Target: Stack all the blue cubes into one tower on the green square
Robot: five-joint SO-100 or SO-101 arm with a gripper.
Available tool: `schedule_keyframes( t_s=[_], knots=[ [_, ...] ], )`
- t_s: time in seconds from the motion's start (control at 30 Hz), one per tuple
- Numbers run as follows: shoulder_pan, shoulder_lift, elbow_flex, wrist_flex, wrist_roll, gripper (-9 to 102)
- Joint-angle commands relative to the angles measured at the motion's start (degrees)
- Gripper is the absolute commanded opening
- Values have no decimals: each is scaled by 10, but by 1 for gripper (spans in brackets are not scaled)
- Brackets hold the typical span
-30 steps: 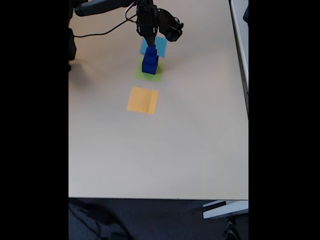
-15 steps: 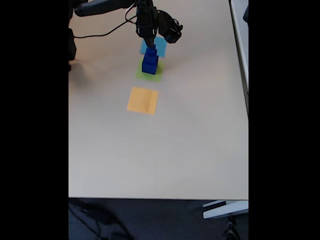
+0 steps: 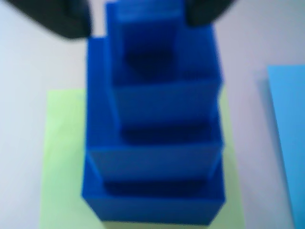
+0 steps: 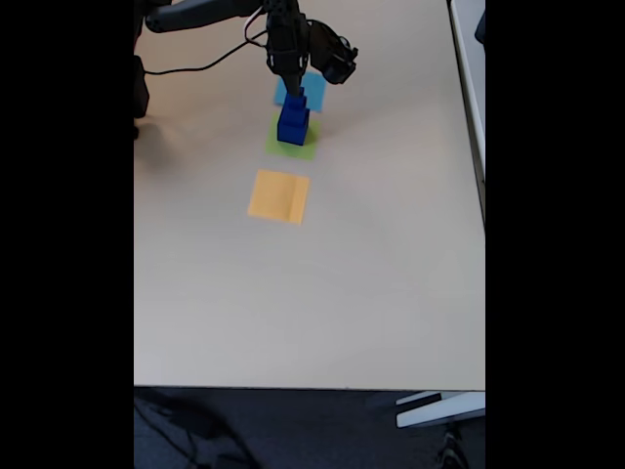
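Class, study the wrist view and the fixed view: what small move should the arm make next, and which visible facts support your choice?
Probably open the fingers a little and lift straight up. In the wrist view the blue cubes already stand as a stepped tower on the green square, and the gripper brackets the smallest top cube. Blur hides whether it is gripped, so any sideways move could topple the tower.

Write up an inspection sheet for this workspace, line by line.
Surface: beige table, bare apart from three flat patches.
Job's things: blue cubes stacked as one stepped tower, largest lowest, on the green square.
Clutter: light-blue patch and orange patch, nothing on them.
Gripper: gripper at the tower's top, dark fingers either side of the top cube; grip unclear.
Cables: black cable on the table by the arm.
Surroundings: dark floor below the table edge.
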Motion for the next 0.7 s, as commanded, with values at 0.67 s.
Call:
schedule_keyframes(
  t_s=[0.67],
  knots=[
    [-23,22,-246,31,-76,26]
  ],
)
